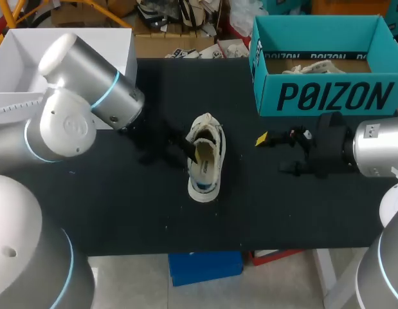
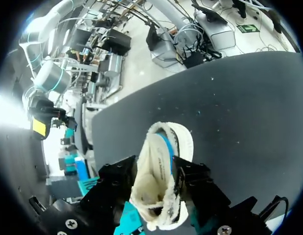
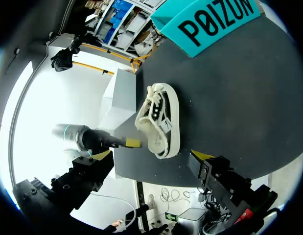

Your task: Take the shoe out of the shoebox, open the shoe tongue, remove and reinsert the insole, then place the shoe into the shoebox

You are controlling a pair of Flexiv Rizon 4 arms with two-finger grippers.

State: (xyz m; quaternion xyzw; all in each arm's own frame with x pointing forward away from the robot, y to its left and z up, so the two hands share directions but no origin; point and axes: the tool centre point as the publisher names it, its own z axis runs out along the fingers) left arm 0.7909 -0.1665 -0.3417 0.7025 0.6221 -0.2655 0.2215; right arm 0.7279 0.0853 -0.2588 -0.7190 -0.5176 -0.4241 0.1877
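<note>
left gripper closing on white fabric sneaker (image 1: 205, 161) | right gripper (image 3: 151, 154) spread | teal cardboard shoebox (image 1: 327, 96) behind | black table (image 1: 121, 212) edges well apart

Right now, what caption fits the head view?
Left gripper is closing on the white shoe on the black table, near the teal shoebox.

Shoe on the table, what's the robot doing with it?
The shoe is out of the box and lies on the black table. The left gripper is still closing its fingers at the shoe's opening. The right gripper is open and holds nothing. It sits off to the side, in front of the box, not touching the shoe.
</note>
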